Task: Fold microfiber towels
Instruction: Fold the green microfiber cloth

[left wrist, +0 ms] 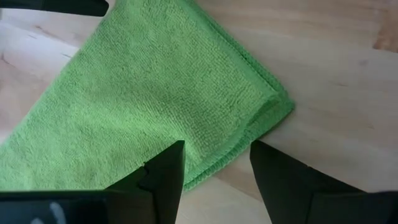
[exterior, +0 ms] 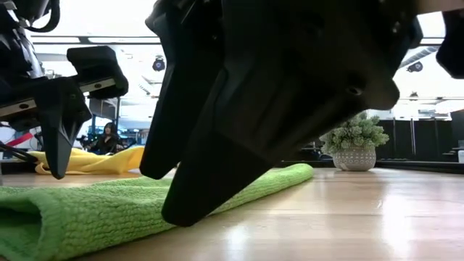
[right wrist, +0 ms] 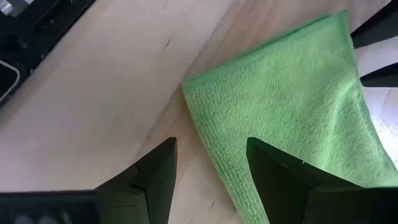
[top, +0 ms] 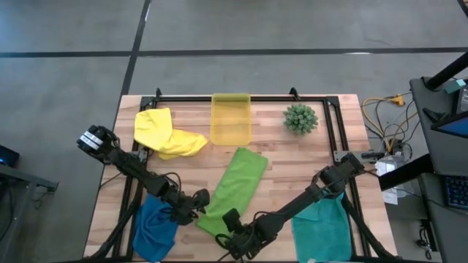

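- Reaching low from the desk's [top: 292, 157] near corners, both arms stretch inward toward the lime green towel [top: 235, 188], which lies folded into a long strip mid-desk.
- Left gripper [top: 199, 204] hovers beside the strip's near end, fingers [left wrist: 163, 177] apart, holding nothing.
- Right gripper [top: 232, 228] hangs over the same end, fingers [right wrist: 155, 177] spread, empty.

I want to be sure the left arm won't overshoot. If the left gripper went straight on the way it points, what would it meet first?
Most likely the lime green towel: the left gripper, fingers apart, points at its folded corner, just ahead. How far above it is unclear.
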Controlling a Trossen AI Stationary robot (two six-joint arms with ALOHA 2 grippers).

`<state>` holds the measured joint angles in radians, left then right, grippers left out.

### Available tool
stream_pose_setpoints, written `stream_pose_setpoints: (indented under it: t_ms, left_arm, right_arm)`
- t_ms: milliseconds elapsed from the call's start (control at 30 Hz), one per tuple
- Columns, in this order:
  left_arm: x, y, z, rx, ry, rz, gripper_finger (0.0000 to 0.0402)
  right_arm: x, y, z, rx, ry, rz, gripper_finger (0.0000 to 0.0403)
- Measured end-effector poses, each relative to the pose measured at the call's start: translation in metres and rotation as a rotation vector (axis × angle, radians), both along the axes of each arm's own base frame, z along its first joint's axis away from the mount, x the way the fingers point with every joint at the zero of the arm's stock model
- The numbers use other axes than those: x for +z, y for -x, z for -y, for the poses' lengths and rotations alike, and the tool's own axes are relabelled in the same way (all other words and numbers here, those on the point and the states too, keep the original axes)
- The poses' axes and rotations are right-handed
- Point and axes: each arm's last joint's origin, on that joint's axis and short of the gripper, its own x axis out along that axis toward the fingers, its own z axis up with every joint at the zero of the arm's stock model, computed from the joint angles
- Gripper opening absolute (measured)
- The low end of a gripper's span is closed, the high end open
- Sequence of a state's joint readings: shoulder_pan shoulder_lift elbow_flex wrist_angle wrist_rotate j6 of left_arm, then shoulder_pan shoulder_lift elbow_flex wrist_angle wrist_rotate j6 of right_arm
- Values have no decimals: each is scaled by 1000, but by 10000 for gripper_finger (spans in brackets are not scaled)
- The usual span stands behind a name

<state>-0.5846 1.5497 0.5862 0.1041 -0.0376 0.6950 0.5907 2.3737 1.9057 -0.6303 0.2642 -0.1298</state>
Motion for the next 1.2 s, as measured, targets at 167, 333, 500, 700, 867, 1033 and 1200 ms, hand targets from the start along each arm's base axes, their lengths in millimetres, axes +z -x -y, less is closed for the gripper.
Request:
stream_pose_setpoints:
  t_ms: [167, 333, 500, 700, 867, 1033, 1200]
  left_arm:
    - [-1, 1, -1, -15, -13, 3, 173]
    - [-4, 5, 1, -122, -85, 40, 173]
    - [-3, 6, 5, -130, -103, 86, 154]
    - [-8, 8, 9, -142, -120, 76, 101]
    - [-20, 9, 18, -164, -138, 62, 61]
    - [-23, 3, 27, -164, -134, 75, 27]
    - [-21, 0, 30, -156, -132, 84, 3]
  right_arm:
    - [0, 0, 0, -18, -14, 3, 189]
    - [0, 0, 0, -33, -23, 4, 189]
    - [0, 0, 0, -47, -26, 8, 189]
    - [1, -1, 0, -55, -13, 19, 189]
    - [1, -1, 0, -55, -15, 21, 189]
    - [1, -1, 0, -55, -15, 22, 187]
    - [0, -1, 0, -55, -12, 19, 187]
